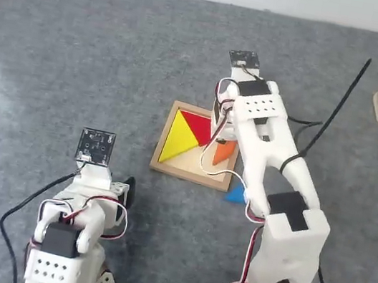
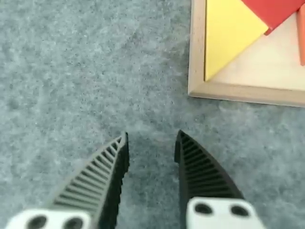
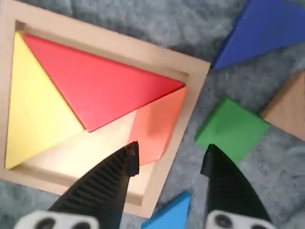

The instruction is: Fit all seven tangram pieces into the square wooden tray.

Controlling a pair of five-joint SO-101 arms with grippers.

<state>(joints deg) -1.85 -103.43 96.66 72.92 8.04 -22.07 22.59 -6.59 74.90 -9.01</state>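
Right gripper [image 3: 171, 149], spread, hovers over tray [image 3: 119, 43] holding yellow [image 3: 33, 105], red [image 3: 100, 86], orange pieces [image 3: 152, 126].

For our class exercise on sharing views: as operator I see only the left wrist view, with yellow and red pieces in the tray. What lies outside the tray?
Observer: A green square lies on the carpet beside the tray.
Operator: Anything else?
Observer: A dark blue triangle, a tan piece and a light blue triangle lie there too.
Operator: Where's the right gripper?
Observer: The right gripper hangs open above the tray's rim, by the orange piece.
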